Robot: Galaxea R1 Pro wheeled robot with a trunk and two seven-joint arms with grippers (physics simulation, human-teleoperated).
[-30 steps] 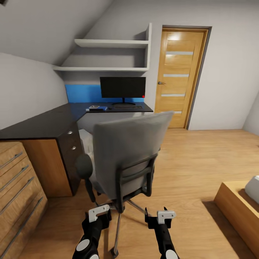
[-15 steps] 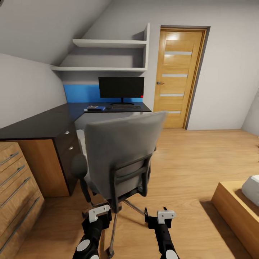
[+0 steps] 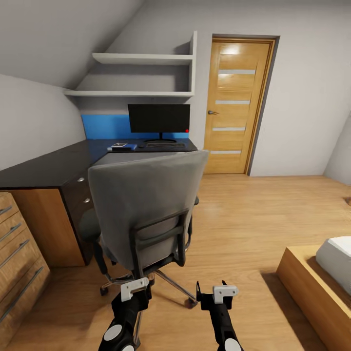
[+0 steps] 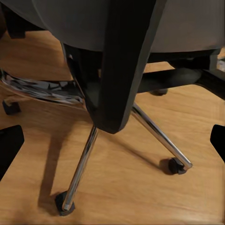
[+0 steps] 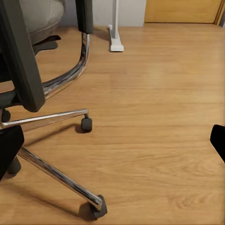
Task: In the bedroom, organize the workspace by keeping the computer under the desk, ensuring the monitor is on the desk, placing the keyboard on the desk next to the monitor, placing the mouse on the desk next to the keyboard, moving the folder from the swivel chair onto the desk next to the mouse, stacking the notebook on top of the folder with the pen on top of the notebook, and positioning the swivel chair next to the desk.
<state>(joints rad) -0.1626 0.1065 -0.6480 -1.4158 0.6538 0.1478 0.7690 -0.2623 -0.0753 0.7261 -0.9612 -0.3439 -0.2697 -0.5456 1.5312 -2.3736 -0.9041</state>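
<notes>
My desk (image 3: 58,168) carries the monitor (image 3: 159,118), keyboard (image 3: 165,145) and a blue book (image 3: 123,146); the chair (image 3: 146,209) stands on the floor (image 3: 243,219).

Bright even render, soft shadows under the swivel chair (image 3: 146,209), edges perhaps slightly stretched

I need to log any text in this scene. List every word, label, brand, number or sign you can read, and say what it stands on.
None can be read.
monitor: screen dark, a small red dot at its lower corner, no brand legible.
keyboard: keys too small to read.
Small item with a printed cover on the desk, at: too small and blurred to read.
Door, shelves, swivel chair: no lettering seen.
</notes>
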